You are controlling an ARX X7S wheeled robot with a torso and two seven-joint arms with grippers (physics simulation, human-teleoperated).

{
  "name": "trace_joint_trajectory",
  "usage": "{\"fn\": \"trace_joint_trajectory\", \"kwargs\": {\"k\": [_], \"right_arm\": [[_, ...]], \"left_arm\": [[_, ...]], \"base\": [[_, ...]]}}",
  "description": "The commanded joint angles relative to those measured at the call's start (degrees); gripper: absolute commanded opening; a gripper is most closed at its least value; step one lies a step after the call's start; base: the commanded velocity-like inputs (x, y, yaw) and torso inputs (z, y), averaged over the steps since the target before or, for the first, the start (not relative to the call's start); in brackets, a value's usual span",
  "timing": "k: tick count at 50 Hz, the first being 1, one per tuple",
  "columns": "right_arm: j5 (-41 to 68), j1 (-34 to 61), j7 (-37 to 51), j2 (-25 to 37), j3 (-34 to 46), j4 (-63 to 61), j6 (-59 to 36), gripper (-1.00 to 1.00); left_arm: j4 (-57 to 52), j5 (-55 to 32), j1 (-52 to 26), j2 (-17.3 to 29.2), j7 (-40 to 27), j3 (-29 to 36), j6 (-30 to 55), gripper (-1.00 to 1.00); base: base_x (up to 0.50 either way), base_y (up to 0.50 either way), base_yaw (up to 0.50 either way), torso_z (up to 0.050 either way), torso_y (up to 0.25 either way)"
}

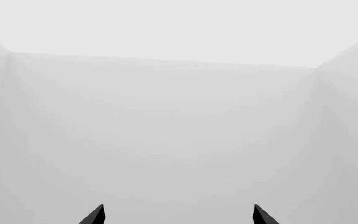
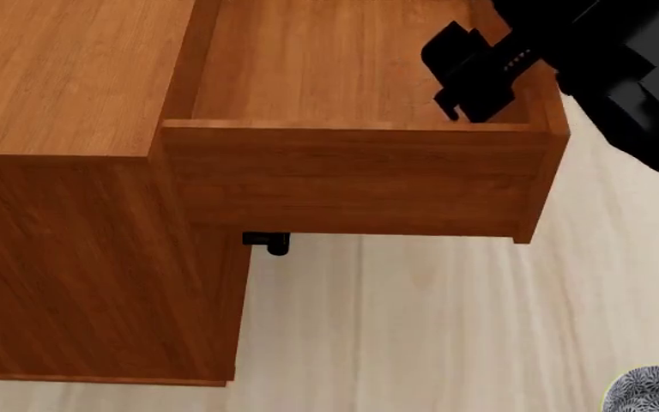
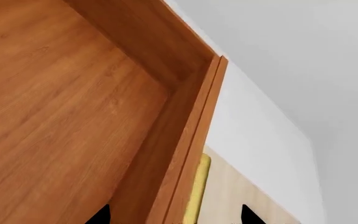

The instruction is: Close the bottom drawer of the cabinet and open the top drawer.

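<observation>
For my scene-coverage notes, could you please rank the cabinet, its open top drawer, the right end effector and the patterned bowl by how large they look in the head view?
1. The cabinet, largest.
2. The top drawer, pulled out.
3. The right end effector, enlarged by nearness to the camera.
4. The patterned bowl, smallest, though the frame edge cuts it off, so its rank against the end effector is unsure.

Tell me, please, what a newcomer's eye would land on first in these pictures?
First, the top drawer, pulled wide open from the cabinet, empty inside. Next, the black right end effector poised over its front-right corner. Last, a patterned bowl peeking in at the head view's lower right, on the pale tabletop.
</observation>
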State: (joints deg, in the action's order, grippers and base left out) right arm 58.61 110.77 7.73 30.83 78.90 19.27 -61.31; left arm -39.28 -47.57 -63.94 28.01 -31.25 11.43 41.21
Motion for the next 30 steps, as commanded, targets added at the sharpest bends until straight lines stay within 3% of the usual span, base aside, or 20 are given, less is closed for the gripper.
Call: {"fn": "trace_joint_trajectory", "kwargs": {"k": [1, 30], "right_arm": [[-2.81, 2.16, 4.25, 1.54, -0.54, 3.18, 1.32, 1.00], [-3.93, 4.23, 5.33, 0.33, -4.15, 5.49, 5.84, 1.00]], "left_arm": [[-0.05, -0.51, -0.53, 0.23, -0.28, -0.19, 0.23, 1.00], [-0.17, -1.42, -1.32, 0.88, -0.79, -0.49, 0.51, 1.00]], "base": [[0.00, 0.00, 0.00, 0.000, 0.000], [0.00, 0.00, 0.00, 0.000, 0.001]]}}
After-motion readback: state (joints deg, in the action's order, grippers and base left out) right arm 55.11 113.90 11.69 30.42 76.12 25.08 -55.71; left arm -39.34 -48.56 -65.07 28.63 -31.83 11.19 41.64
